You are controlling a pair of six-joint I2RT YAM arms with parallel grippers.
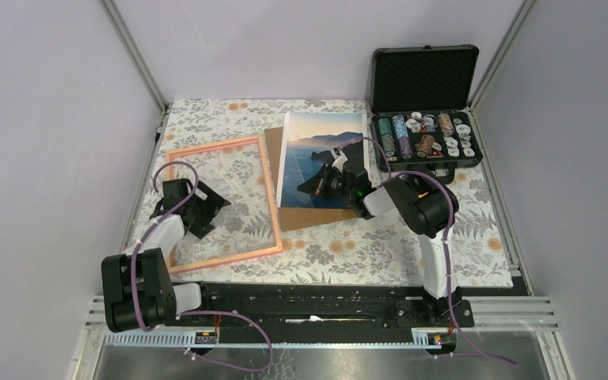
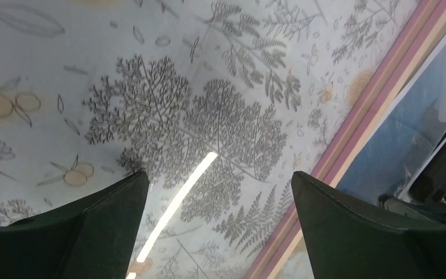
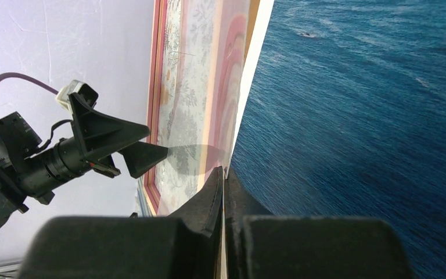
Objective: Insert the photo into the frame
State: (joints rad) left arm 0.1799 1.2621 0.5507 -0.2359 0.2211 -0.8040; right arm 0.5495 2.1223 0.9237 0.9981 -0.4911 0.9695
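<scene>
The photo point(image 1: 322, 142), a blue sea coast print, lies partly on a brown backing board point(image 1: 310, 215) at mid table. My right gripper point(image 1: 324, 182) is shut above the photo; in the right wrist view the closed fingertips point(image 3: 223, 174) pinch nothing. The pink frame point(image 1: 271, 206) lies flat to the left of the photo, its clear pane showing the floral cloth. My left gripper point(image 1: 206, 207) is open and empty over the pane; in the left wrist view point(image 2: 220, 186) the frame's border point(image 2: 371, 110) runs past its right finger point(image 2: 354, 232).
An open black case point(image 1: 423, 75) with poker chips stands at the back right. The floral tablecloth point(image 1: 380, 245) covers the table. Grey walls and metal posts close in the sides. The left gripper also shows in the right wrist view point(image 3: 122, 145).
</scene>
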